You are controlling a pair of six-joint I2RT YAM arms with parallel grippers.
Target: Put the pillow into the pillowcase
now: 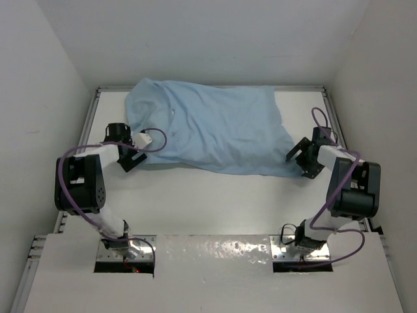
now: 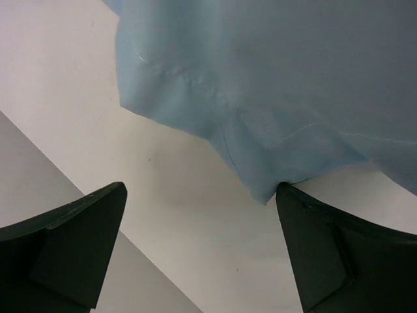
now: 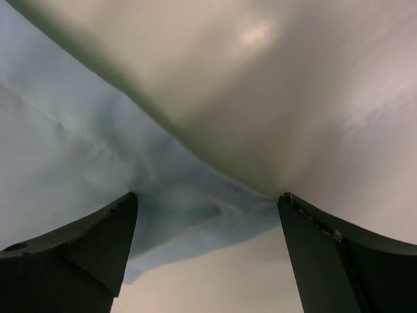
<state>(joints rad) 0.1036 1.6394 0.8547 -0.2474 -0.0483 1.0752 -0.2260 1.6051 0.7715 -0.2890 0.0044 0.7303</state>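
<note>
Top external view: pillowcase (image 1: 208,134) spread over the far half of the tabletop (image 1: 215,202), pale blue side up, long axis from about 9 o'clock to 3 o'clock. No bare pillow to be seen in any view; judging by the swell of the cloth, probably inside already, though not certain. Left gripper (image 1: 130,156) parked at the near-left corner of the cloth, roughly 8 o'clock from its middle; right gripper (image 1: 306,160) parked at the near-right corner, roughly 4 o'clock from its middle. One arm to each end, neither clearly nearer than the other. Left wrist view: jaws wide apart, nothing between them but tabletop, cloth filling the frame from 11 to 3 o'clock, one pointed corner of it dipping to touch the tip of the finger (image 2: 306,235) at 4 o'clock. Right wrist view: jaws likewise wide apart, a crumpled corner of blue cloth lying loose in the gap between them, not pinched; a pale glossy surface from 12 to 3 o'clock, too blurred to name. Likely the deciding relation for any next move: right near corner already between its jaws, left one lying just ahead of open jaws, so reachable with a short advance toward 12 o'clock, hem edge running crosswise to each pair of jaws.
</note>
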